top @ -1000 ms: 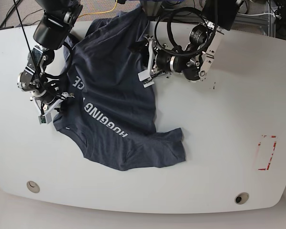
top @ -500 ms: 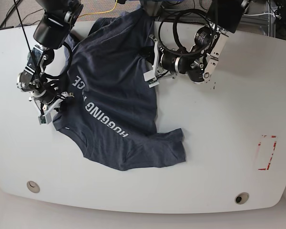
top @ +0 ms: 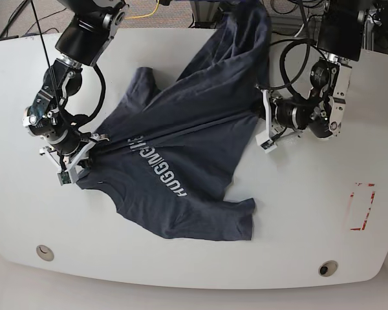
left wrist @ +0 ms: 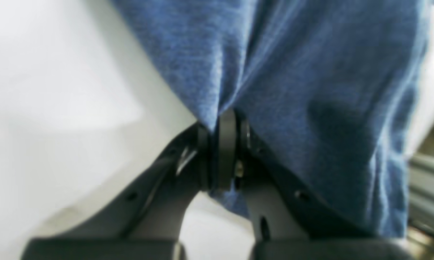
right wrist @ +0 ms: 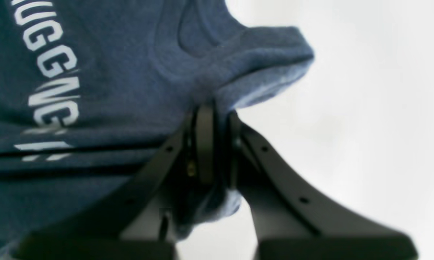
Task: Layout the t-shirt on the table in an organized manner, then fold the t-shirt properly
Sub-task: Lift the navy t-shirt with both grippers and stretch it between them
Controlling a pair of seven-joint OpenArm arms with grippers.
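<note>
Now t-shirt (top: 181, 161) stretched crosswise on table (top: 297, 219), both pincers (top: 74, 165) (top: 264, 126) clamped on it.

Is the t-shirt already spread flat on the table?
No. The t-shirt is creased and pulled taut between the left gripper and right gripper.

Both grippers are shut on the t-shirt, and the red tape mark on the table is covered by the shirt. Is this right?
Not quite. Both the left gripper and the right gripper are shut on the t-shirt, but the red tape mark is not covered: the base view shows it lying bare on the table, well apart from the shirt.
</note>
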